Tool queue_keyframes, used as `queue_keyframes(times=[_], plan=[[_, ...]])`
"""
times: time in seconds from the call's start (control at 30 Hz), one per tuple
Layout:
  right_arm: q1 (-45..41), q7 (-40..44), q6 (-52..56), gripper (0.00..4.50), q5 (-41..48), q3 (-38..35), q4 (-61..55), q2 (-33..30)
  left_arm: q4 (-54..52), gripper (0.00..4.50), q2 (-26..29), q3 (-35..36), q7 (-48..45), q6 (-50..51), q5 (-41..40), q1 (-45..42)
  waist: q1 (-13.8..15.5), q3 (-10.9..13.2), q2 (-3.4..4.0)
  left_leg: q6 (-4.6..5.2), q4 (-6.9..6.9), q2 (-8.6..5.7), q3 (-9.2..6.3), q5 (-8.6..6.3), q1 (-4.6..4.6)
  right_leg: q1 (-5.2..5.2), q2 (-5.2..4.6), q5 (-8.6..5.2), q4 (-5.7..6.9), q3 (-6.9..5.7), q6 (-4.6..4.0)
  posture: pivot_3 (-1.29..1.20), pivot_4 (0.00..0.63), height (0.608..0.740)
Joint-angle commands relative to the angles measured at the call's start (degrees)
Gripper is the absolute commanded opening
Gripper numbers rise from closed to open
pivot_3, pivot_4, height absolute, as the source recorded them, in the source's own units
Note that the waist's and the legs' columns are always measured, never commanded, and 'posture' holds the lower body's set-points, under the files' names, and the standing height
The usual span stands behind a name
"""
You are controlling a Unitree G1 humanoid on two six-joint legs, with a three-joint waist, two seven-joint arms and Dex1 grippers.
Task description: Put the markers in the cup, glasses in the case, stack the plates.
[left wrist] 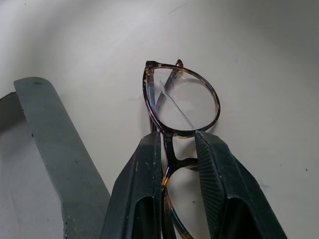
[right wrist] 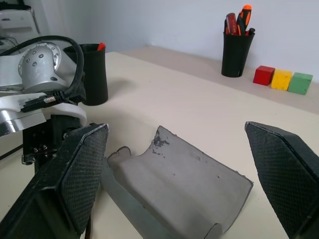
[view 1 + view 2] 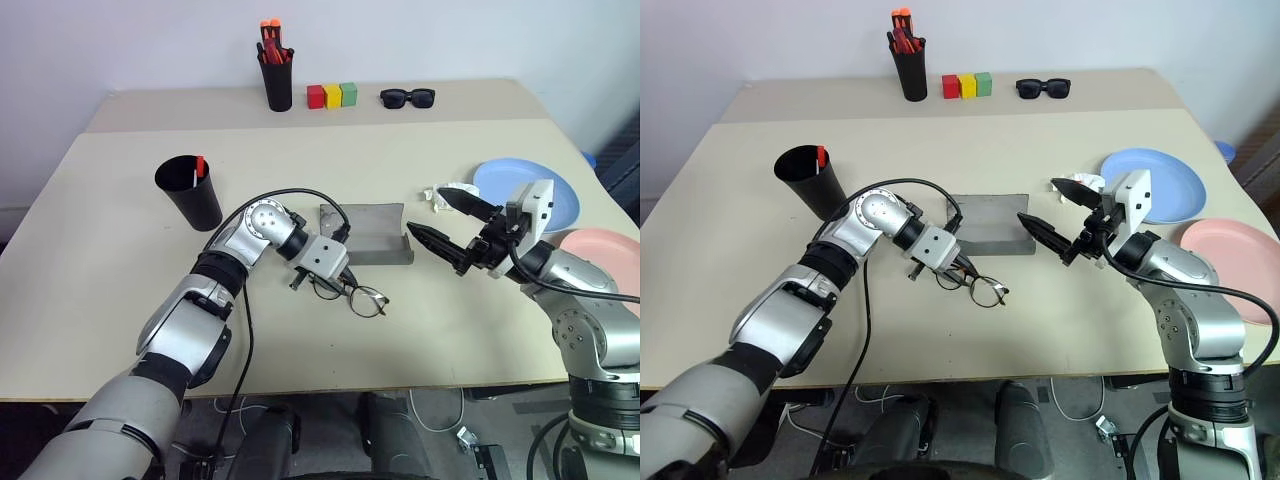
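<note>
The left gripper (image 1: 175, 160) is closing on the bridge of the glasses (image 3: 357, 296), which lie on the table (image 3: 120, 190) just at six o'clock of the open grey case (image 3: 365, 234). At three o'clock of the case, the right gripper (image 3: 445, 222) hovers with its fingers spread wide, holding nothing.

My two arms, mid-frame in the head views
My left gripper (image 3: 343, 281) angles down at centre, fingers (image 1: 142, 181) closing on the glasses (image 3: 358, 296) bridge; my right gripper (image 3: 444, 222) sits centre-right, roughly level, jaws spread wide
</note>
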Motion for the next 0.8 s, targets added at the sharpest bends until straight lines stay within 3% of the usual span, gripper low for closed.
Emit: queue_keyframes(times=[0.03,0.57,0.7,0.8], plan=[[-1.4,0.2,-1.6,4.50,-0.1,-0.1,-0.6,-0.2,-2.2,0.01,-0.6,0.8,-1.8,2.7,-1.8,-0.6,0.0,0.0,0.00,0.02,0.02,0.00,0.00,-0.01,0.00,0.01,0.00,0.00,0.00,0.00,0.00,0.00,0.150,0.740],[-3.4,0.6,-3.7,4.50,-1.1,0.9,2.1,0.2,-11.2,0.01,1.2,6.1,-2.7,20.3,-9.2,-3.7,-0.1,0.0,0.00,0.09,0.12,-0.01,-0.01,-0.05,-0.01,0.03,0.01,0.00,0.04,0.00,0.05,0.00,0.150,0.740],[-6.5,-3.1,-7.6,4.50,-2.8,-1.8,6.5,1.7,-6.4,0.01,1.3,8.7,3.3,17.3,-7.7,-7.6,0.0,0.0,0.00,0.09,0.15,-0.03,-0.01,-0.05,-0.02,0.03,0.01,0.01,0.03,0.01,0.05,0.00,0.150,0.740],[-7.7,-3.1,-8.4,4.50,-2.0,-3.2,8.4,1.3,0.3,0.01,1.6,8.4,13.3,13.5,-2.8,-10.4,0.0,0.0,0.00,0.09,0.16,-0.03,-0.01,-0.05,0.00,0.04,0.01,0.01,0.03,0.01,0.06,0.00,0.150,0.740]])
